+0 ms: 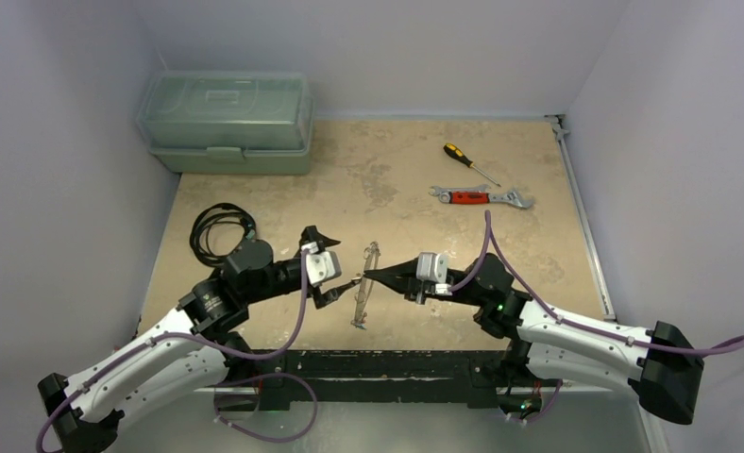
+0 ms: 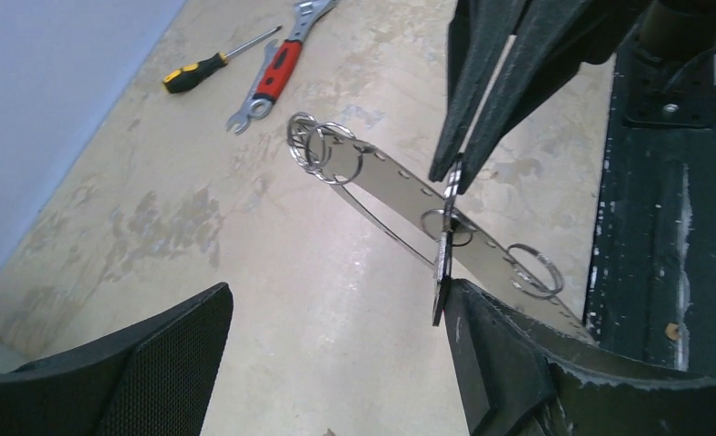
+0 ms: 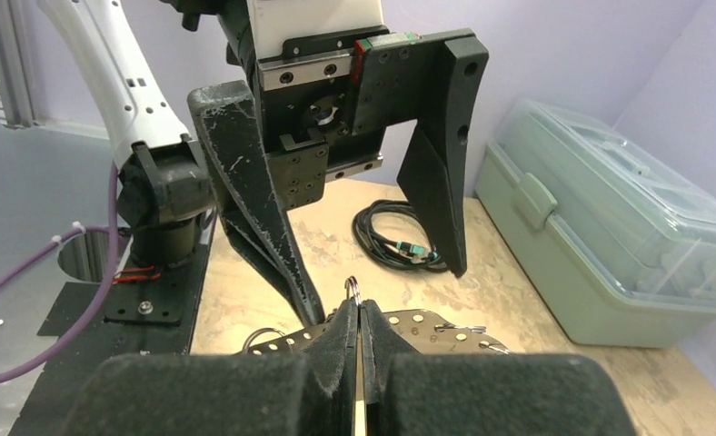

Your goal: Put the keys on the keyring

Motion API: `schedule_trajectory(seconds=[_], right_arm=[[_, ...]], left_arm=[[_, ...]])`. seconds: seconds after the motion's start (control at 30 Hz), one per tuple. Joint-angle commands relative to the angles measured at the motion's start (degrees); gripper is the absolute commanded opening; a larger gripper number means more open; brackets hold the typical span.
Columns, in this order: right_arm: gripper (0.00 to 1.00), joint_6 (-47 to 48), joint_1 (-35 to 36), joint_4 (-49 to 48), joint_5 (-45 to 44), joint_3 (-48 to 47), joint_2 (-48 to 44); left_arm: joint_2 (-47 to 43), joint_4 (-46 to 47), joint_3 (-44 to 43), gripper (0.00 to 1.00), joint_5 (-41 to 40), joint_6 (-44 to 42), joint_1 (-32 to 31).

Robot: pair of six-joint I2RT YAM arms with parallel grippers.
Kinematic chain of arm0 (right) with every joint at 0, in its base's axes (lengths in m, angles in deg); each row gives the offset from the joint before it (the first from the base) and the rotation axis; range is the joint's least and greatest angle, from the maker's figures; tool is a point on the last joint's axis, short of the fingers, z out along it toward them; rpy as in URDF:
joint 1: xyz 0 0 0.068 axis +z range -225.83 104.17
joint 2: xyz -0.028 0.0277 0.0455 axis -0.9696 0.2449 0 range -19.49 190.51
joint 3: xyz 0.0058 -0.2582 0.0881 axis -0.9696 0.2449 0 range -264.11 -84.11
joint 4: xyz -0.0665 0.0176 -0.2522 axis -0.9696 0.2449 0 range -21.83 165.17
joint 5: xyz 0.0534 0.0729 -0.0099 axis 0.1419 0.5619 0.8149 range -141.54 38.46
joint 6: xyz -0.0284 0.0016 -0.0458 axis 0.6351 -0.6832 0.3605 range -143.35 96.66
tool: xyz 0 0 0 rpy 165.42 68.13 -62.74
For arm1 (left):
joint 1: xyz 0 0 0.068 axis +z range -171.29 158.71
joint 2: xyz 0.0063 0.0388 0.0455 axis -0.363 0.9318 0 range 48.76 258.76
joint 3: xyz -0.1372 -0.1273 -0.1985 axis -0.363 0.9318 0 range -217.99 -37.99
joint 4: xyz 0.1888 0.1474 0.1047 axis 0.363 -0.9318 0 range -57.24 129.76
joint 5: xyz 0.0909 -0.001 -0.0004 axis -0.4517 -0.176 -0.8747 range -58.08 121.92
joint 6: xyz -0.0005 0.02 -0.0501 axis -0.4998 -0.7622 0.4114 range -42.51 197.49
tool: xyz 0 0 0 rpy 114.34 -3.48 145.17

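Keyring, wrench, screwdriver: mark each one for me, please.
Keyring (image 2: 395, 186), left wrist view, on its flat band with the holes.
Wrench (image 1: 469, 197), top external view, on its red handle.
Screwdriver (image 1: 457, 153), top external view, on its yellow and black handle.

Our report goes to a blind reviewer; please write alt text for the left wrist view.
The right gripper, shut, pinches the keyring, a holed silver band carrying small split rings, above the tan table. The left gripper stands open below; a screwdriver and wrench lie beyond.
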Motion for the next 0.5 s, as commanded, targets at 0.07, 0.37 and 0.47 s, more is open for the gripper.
schedule_trajectory(seconds=[0.07, 0.37, 0.47], right_arm=[[0.00, -0.3, 0.0, -4.8, -3.4, -0.5, 0.3], [0.00, -0.6, 0.0, -6.3, -6.7, -0.3, 1.9], [0.00, -1.2, 0.0, -6.7, -8.0, -1.3, 3.8]], left_arm=[[-2.2, 0.6, -1.1, 0.86, -12.0, -1.1, 0.1], [-7.0, 2.8, 0.4, 0.95, -27.5, -1.2, 0.5], [-7.7, 2.8, 0.2, 0.96, -32.6, -0.7, 0.8]])
